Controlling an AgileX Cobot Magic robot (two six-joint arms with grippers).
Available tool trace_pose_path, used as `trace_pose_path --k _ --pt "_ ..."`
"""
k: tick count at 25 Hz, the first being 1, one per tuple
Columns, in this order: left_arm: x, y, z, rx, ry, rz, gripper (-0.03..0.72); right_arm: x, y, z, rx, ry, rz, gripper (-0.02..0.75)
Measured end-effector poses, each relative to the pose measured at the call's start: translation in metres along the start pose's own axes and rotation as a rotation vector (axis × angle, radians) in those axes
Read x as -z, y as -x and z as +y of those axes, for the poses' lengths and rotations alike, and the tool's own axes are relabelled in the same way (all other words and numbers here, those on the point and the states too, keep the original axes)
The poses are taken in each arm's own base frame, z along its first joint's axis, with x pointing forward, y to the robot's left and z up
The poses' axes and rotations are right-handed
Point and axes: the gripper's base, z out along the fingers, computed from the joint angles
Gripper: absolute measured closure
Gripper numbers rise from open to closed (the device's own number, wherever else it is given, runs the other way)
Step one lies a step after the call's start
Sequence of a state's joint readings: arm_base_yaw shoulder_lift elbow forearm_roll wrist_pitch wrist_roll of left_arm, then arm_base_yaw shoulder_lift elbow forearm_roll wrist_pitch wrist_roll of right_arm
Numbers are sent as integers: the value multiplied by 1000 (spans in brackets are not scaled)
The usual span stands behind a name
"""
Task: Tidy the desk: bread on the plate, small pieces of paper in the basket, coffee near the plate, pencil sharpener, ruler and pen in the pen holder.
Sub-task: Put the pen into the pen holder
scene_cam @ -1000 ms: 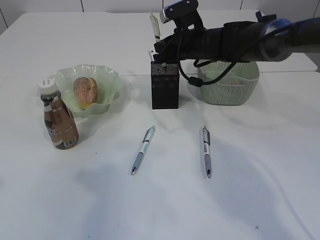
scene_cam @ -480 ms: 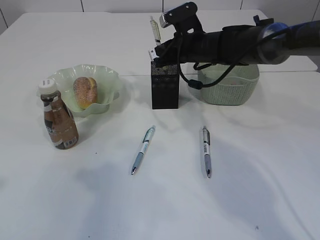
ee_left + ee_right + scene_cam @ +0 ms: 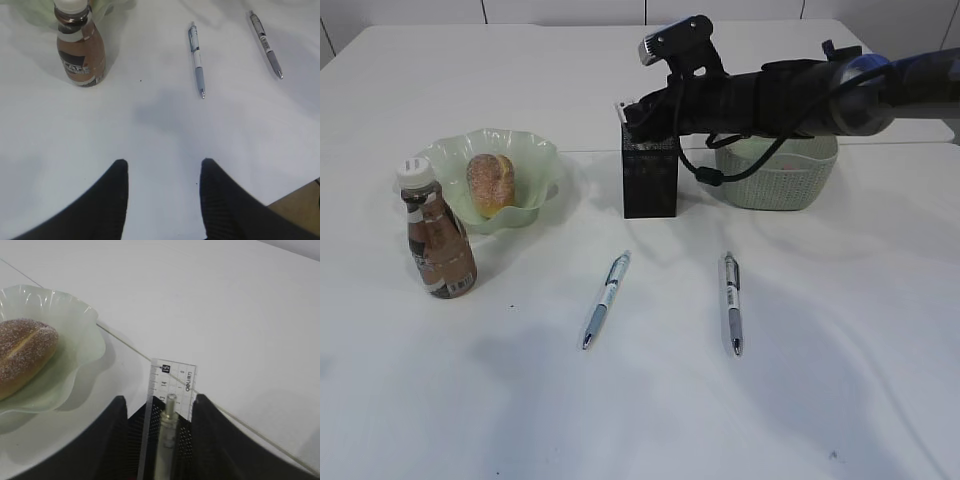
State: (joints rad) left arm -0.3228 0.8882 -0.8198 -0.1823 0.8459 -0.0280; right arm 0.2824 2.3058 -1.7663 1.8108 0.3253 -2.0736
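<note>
ruler [image 3: 170, 390] in pen holder [image 3: 649, 180], pen [image 3: 167, 440] likely loose

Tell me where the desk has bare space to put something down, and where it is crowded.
Bare: the wide front of the desk below the two pens, and the strip between them. Crowded: the back row, with bottle, green dish, mesh pen holder under the right gripper, and basket.

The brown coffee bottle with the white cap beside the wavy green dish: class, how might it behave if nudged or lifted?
The brown coffee bottle with the white cap stands tall on a narrow base, so a high push would probably tip it. It looks nearly full, so likely heavy for its size. Its smooth plastic may be slippery.
</note>
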Motion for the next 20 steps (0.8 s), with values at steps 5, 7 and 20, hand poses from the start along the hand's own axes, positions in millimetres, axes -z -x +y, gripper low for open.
trace_pose_path --k 5,7,20 --pt "0 0 0 0 0 0 358 3 5 -2 -49 -24 -1 383" --pt "0 0 0 0 0 0 358 7 11 -4 -70 -41 -8 383" --pt "0 0 0 0 0 0 358 55 78 -20 -321 -199 -122 385"
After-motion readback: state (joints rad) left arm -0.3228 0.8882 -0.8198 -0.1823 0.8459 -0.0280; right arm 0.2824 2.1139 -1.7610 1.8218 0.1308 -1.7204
